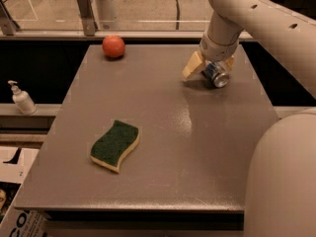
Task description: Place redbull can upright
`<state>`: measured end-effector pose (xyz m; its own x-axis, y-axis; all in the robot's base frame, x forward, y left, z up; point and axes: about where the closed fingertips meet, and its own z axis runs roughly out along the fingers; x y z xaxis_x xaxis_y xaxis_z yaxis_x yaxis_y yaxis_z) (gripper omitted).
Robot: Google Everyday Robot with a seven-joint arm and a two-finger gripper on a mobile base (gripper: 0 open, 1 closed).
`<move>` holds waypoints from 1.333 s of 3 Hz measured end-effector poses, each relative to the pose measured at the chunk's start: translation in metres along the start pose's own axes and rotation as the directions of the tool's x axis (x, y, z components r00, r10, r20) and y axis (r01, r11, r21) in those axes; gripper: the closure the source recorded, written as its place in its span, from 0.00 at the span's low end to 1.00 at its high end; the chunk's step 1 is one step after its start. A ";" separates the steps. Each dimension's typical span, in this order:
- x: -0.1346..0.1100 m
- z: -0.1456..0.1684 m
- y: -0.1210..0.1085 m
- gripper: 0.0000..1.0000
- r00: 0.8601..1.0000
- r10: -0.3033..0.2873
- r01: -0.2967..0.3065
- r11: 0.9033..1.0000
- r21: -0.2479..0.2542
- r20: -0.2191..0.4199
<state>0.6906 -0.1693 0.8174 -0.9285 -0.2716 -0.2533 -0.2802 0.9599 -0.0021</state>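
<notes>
At the table's (187, 147) two o'clock, the gripper's (209, 72) jaws are closing around the tilted can (217, 76); next it needs turning upright and setting down.

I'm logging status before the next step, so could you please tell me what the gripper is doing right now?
Gripper: closing on the redbull can, which is tilted rather than upright, at the far right of the table.

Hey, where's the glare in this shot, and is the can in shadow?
Camera view: a soft sheen streaks the table mid-right; the redbull can glints at its silver end, tilted between the gripper's open jaws near the table's far right; a faint shadow lies beneath them.
</notes>
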 end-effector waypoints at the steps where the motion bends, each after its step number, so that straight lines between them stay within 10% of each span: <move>1: 0.001 0.001 0.000 0.40 1.000 -0.003 0.003 1.000 -0.003 0.003; 4: 0.000 -0.016 -0.002 1.00 0.997 -0.001 0.004 0.999 -0.036 0.078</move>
<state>0.6873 -0.1724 0.8332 -0.9065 -0.2662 -0.3278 -0.2923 0.9558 0.0321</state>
